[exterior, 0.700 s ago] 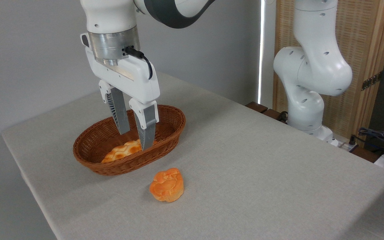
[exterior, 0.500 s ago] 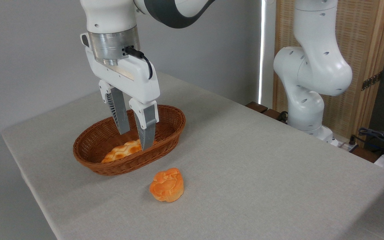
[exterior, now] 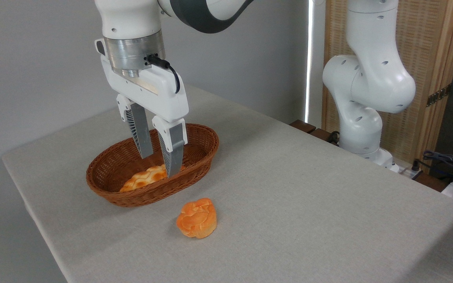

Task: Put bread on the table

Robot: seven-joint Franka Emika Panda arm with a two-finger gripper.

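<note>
No movement: open hand (exterior: 159, 165) over bread (exterior: 144, 177) in basket (exterior: 199, 149).

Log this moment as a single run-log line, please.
claw: open, fingers over wicker basket | braided loaf: in basket, ungrasped | round bun: on table

From where I stand I count one worktop (exterior: 309, 204) and one basket (exterior: 195, 151) on it. There are two baked pieces: one loaf (exterior: 144, 177) and one bun (exterior: 197, 218). One arm (exterior: 368, 86) carries one gripper (exterior: 159, 165) with two fingers (exterior: 172, 151).
</note>
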